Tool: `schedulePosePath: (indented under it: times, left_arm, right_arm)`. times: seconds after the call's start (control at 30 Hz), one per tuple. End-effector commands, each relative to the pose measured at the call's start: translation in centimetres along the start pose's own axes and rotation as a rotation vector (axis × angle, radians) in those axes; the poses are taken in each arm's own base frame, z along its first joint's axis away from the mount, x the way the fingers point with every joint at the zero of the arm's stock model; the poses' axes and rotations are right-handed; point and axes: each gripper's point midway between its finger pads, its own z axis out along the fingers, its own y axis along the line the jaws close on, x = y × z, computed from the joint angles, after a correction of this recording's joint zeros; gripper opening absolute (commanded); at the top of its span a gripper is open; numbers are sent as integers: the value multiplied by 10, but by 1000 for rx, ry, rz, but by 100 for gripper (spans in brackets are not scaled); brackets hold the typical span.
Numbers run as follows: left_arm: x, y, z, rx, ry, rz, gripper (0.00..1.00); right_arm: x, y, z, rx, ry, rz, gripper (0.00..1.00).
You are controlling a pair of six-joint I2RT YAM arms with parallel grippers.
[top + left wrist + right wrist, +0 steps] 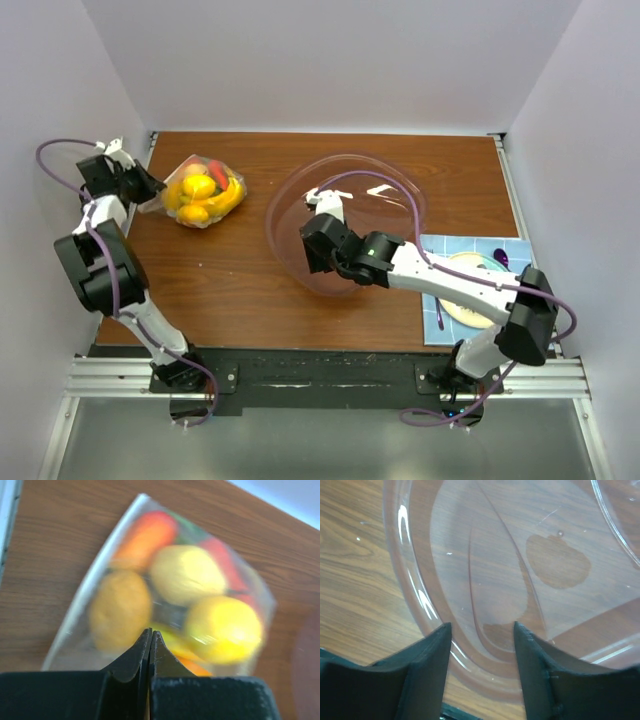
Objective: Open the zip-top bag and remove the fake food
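Note:
The zip-top bag [178, 212] lies at the table's far left, a clear bag stuffed with the fake food [198, 187]: yellow, orange and red toy pieces. In the left wrist view the bag [82, 630] fills the frame, blurred, with the fake food [187, 572] inside. My left gripper [150, 190] sits at the bag's left edge; its jaws [150, 632] are pressed together above the bag, with nothing between them. My right gripper [312, 262] hangs over the near left rim of the clear bowl [400, 185], open [482, 630], with nothing between its fingers.
The large clear pinkish bowl [420, 600] stands mid-table. A blue mat [505, 248] at the right holds a plate [462, 300] and a purple utensil [500, 258]. White walls close in the table on the left, back and right.

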Motion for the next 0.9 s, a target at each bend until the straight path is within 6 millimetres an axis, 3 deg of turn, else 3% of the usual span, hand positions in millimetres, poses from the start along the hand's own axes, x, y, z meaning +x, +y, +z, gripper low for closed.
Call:
schedulePosePath:
  times: [0.0, 0.03, 0.07, 0.17, 0.23, 0.27, 0.3, 0.33, 0.37, 0.4, 0.43, 0.47, 0.53, 0.57, 0.6, 0.67, 0.77, 0.8, 0.87]
  left_arm:
    - [22, -56, -47, 175, 65, 73, 0]
    - [29, -64, -57, 203, 71, 135, 0]
    - [60, -67, -63, 225, 144, 124, 0]
    - [95, -76, -80, 269, 208, 225, 0]
    - [83, -68, -86, 195, 164, 290, 1]
    - [63, -62, -85, 153, 98, 332, 8]
    - [46, -58, -86, 99, 49, 360, 17]
    - [31, -55, -86, 68, 8, 354, 38]
    - [-3, -57, -85, 46, -88, 397, 49]
    - [-18, -50, -81, 2, -122, 390, 57]
    - [-34, -51, -78, -11, -161, 349, 67]
    - [-73, -57, -80, -19, -260, 377, 71]
    - [-92, -43, -64, -63, -292, 286, 75]
    - [-117, -46, -64, -64, -347, 292, 76]
    - [-119, -36, -52, -91, -352, 270, 76]
    - [-127, -35, -39, -118, -379, 260, 76]
    - [-110, -19, -8, -203, -331, 287, 76]
    - [-98, -2, 3, -263, -300, 275, 76]
    - [-83, 12, 14, -303, -261, 261, 76]
  right_arm:
    - [-32, -5, -30, 10, -80, 63, 47]
    - [-31, -7, -32, 20, -74, 63, 44]
    - [-33, -7, -35, 17, -78, 73, 42]
    - [-35, -3, -40, 1, -78, 86, 40]
    - [-33, 3, -42, -10, -75, 86, 40]
    - [-34, 7, -43, -18, -76, 89, 41]
    - [-31, 11, -42, -20, -69, 81, 43]
    - [-28, 18, -44, -31, -69, 67, 47]
    - [-29, 22, -46, -34, -74, 67, 51]
    - [-27, 26, -45, -36, -72, 57, 62]
    - [-21, 34, -46, -42, -63, 33, 65]
    - [-22, 40, -48, -47, -68, 28, 66]
    - [-16, 49, -47, -41, -61, -5, 68]
    - [-19, 54, -49, -46, -66, -3, 68]
    - [-18, 57, -49, -43, -67, -10, 68]
    - [-14, 64, -48, -43, -55, -19, 68]
    - [-9, 70, -47, -52, -45, -12, 68]
    - [-10, 70, -49, -54, -47, -8, 68]
    - [-9, 72, -51, -63, -49, 0, 68]
